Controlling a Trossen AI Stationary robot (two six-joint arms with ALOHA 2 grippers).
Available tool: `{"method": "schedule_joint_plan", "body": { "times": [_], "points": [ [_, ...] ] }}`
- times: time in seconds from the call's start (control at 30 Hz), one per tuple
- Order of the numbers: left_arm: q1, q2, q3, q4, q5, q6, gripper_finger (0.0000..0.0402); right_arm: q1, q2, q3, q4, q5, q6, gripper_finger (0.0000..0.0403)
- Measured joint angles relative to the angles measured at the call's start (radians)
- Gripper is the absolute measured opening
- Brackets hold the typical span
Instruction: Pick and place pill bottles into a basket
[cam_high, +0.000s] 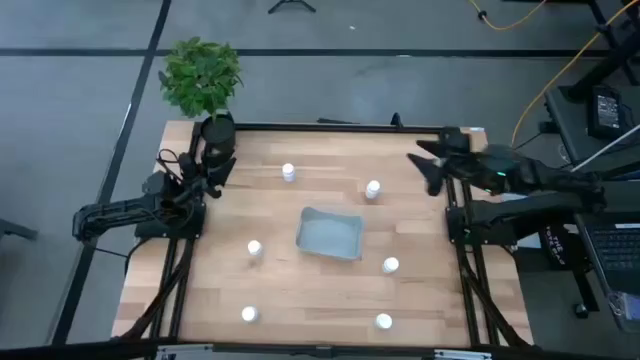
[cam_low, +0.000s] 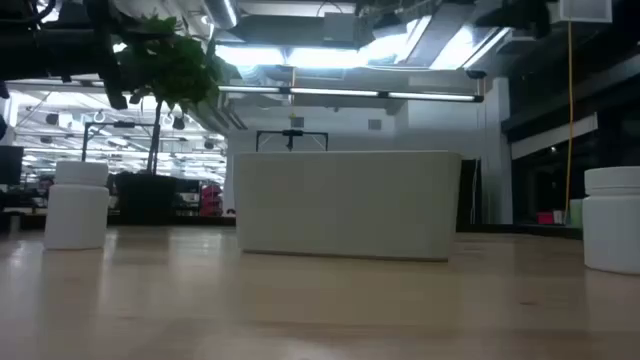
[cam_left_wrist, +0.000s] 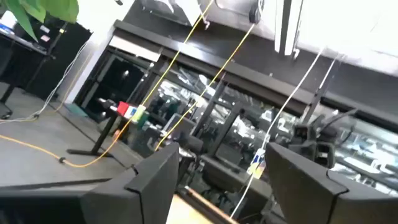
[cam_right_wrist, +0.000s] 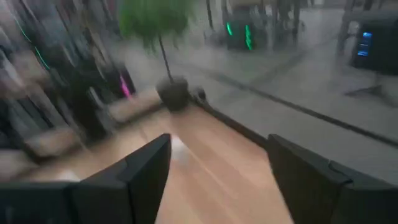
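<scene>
White pill bottles sit on the wooden table (cam_high: 300, 300), and I count six. None of them touches a gripper.

The left gripper (cam_high: 218, 162) is at the far left of the table, beside the black pot with the green plant (cam_high: 202, 75). Its fingers (cam_left_wrist: 146, 186) are spread apart and hold nothing. The closest bottle (cam_high: 288, 172) is a little to its right. Two more bottles (cam_high: 254, 248) (cam_high: 248, 314) lie nearer the front edge, well apart from it.

The pale grey-blue basket (cam_high: 331, 236) sits in the middle, between the two grippers, with no bottle in it.

Right of the basket, one bottle (cam_high: 373, 188) stands near the right gripper (cam_high: 430, 165), just to its left. That gripper's fingers (cam_right_wrist: 149, 177) are spread wide and hold nothing. The last two bottles (cam_high: 390, 265) (cam_high: 383, 321) lie toward the front, well apart from it.

I cannot read any writing on the bottles.
</scene>
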Motion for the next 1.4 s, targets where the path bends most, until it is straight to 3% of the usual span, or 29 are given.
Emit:
{"method": "schedule_joint_plan", "body": {
  "times": [0.13, 0.33, 0.47, 0.6, 0.8, 1.2, 1.4],
  "points": [
    [0.000, 0.000, 0.000, -0.030, 0.000, 0.026, 0.0233, -0.002, 0.214, 0.167, -0.022, 0.002, -0.123, 0.0267],
    [0.000, 0.000, 0.000, -0.112, 0.021, 0.011, 0.0233, -0.030, 0.463, 0.286, -0.159, -0.001, -0.108, 0.0267],
    [0.000, 0.000, 0.000, -0.180, 0.102, -0.034, 0.0233, -0.083, 0.587, 0.321, -0.339, -0.168, 0.057, 0.0285],
    [0.000, 0.000, 0.000, -0.224, 0.184, -0.054, 0.0233, -0.129, 0.671, 0.317, -0.403, -0.346, 0.140, 0.0333],
    [0.000, 0.000, 0.000, -0.255, 0.221, -0.097, 0.0233, -0.199, 0.768, 0.321, -0.504, -0.365, 0.174, 0.0395],
    [0.000, 0.000, 0.000, -0.255, 0.269, -0.161, 0.0233, -0.300, 0.970, 0.320, -0.510, -0.368, 0.137, 0.0393],
    [0.000, 0.000, 0.000, -0.255, 0.266, -0.173, 0.0233, -0.311, 1.077, 0.320, -0.480, -0.421, 0.113, 0.0393]
  ]
}}
